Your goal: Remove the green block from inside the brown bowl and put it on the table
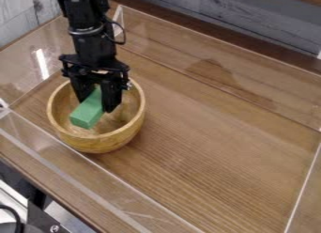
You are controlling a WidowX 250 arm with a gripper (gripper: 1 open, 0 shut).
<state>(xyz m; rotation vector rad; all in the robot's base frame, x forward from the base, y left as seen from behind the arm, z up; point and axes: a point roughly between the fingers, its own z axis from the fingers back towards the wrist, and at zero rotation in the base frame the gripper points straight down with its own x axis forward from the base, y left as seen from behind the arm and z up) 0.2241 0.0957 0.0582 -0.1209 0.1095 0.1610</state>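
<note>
The brown bowl (78, 139) sits on the table (213, 133) at the left, a round tan wooden bowl. Above its hollow hangs the green block (86, 111), tilted, with its lower end near rim height. My gripper (98, 98) points straight down over the bowl and is shut on the block's upper end. The black fingers (113, 94) hide part of the block's top.
Low clear acrylic walls (301, 194) border the tabletop on all sides. A wide stretch of bare wood lies to the right of the bowl. A dark edge with cables (32, 218) runs along the front left corner.
</note>
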